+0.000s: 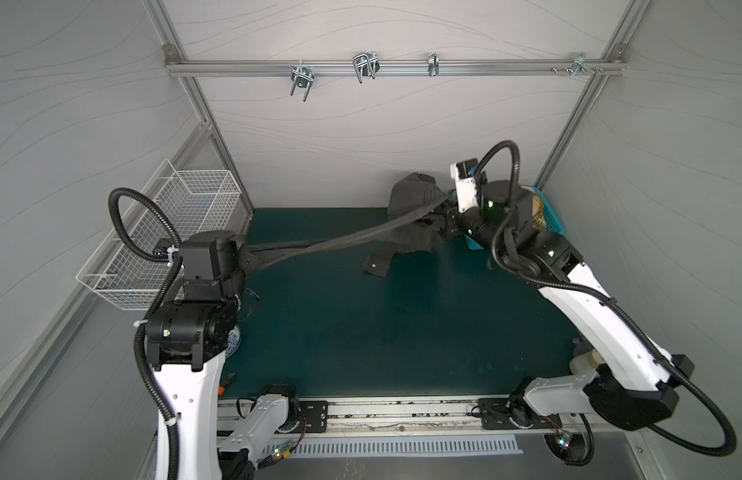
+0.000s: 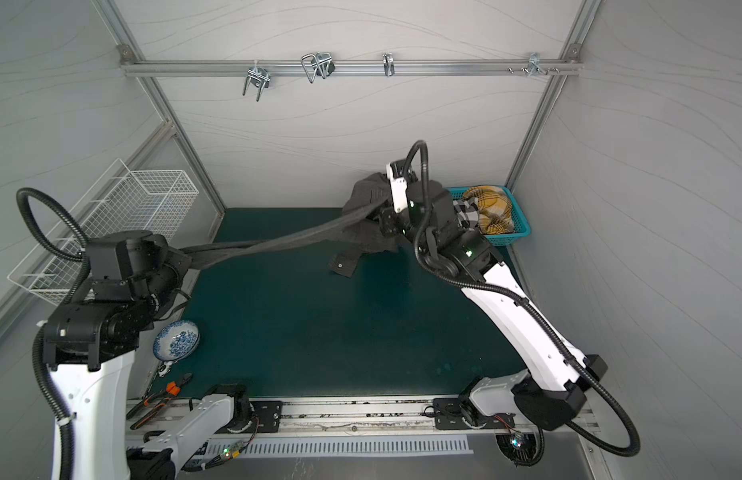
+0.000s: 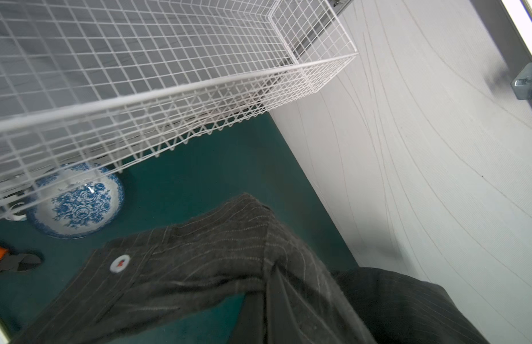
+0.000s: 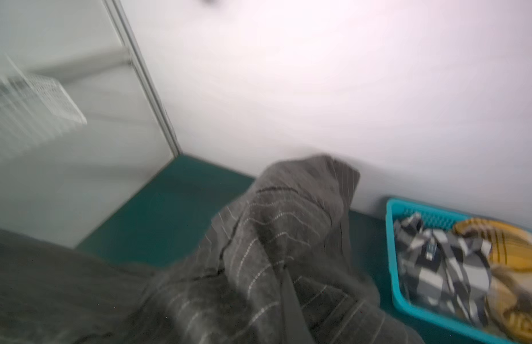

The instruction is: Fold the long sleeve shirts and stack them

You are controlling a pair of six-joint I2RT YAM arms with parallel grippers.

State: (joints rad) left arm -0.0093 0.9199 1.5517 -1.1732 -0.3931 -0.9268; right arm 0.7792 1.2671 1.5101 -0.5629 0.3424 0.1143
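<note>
Charcoal pinstripe shirt (image 1: 415,193) is stretched across the back of the green counter (image 1: 381,332) in both top views. One twisted length runs taut from the left claw (image 2: 184,259), beside the white wire basket (image 1: 194,208), to the right claw (image 1: 450,206) near the back wall. A buttoned cuff hangs down toward the counter. Both claws are clamped on that cloth.

In a top view, a teal basket (image 2: 523,227) in the back right corner holds the black-and-white plaid shirt (image 2: 464,212) and the yellow plaid shirt (image 2: 491,203). A blue-and-white bowl (image 2: 177,340) and orange-handled pliers (image 2: 171,390) lie at the left edge.

The left wrist view shows the charcoal pinstripe shirt draped close to the lens with a pale button on it; the claw itself is hidden.

The right wrist view is blurred. Striped cloth lies close to the lens, with the teal basket beside it.
</note>
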